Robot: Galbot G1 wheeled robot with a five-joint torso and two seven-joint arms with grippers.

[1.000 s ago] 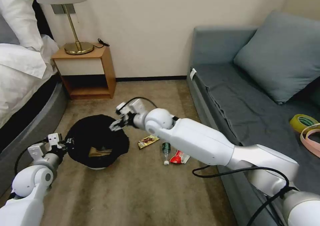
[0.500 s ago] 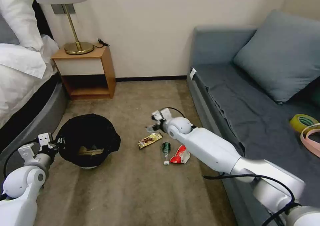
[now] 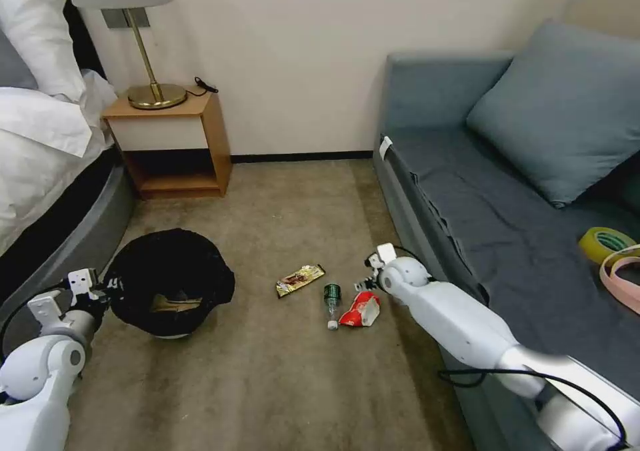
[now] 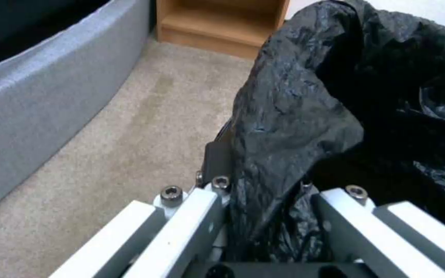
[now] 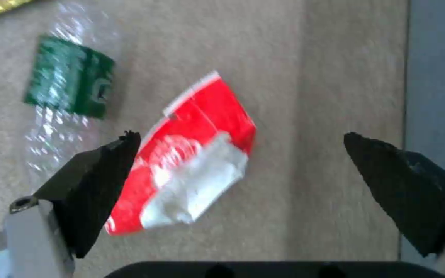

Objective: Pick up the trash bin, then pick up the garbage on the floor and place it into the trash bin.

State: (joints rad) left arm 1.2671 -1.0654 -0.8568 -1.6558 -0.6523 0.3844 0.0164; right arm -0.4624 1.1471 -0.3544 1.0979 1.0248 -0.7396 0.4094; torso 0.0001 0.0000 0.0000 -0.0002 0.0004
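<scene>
Tan carpet [image 3: 267, 371] | grey sofa [image 3: 507, 224] right | bed [image 3: 47, 191], perhaps, left

You are looking at no wording that can be read. The bottle's green label [image 5: 70, 87], lying just beside one finger of the right claw [image 5: 243, 166], and the red-and-white packet [image 5: 186, 162] between its spread fingers are showing print too blurred to make out.

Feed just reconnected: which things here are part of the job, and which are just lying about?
Job: trash bin, held by left pincer; gold wrapper; bottle; red packet under open right pincer.
Lying about: tape roll, lamp, nightstand.
</scene>
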